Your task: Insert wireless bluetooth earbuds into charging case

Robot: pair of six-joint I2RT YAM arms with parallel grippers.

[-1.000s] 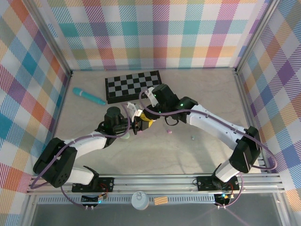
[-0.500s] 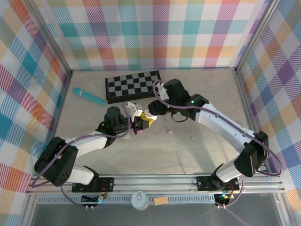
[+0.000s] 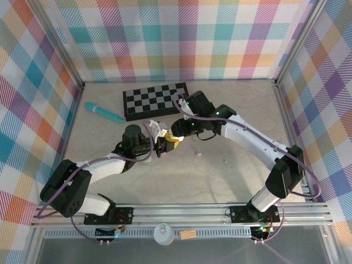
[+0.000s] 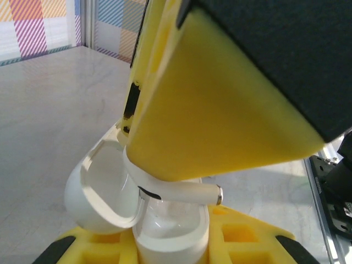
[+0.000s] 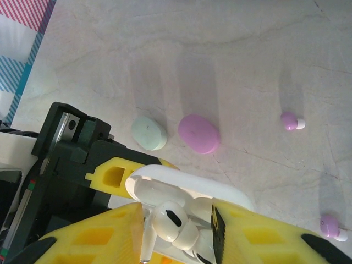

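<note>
Left tool [image 3: 164, 144] pinches the open white case [image 5: 190, 186]; right tool [image 5: 177, 215] straddles a white earbud [image 5: 171, 221] lying crosswise on its mouth, grip unclear. Pressed down tilted, it may jam or skid toward 3 o'clock onto the surface [image 5: 247, 66]

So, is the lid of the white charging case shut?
No, the white charging case has its lid swung open to one side, its hollow inside showing.

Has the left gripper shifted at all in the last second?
No. In the overhead view the left gripper sits at the same spot below the checkerboard's lower edge, still shut on the white case.
</note>
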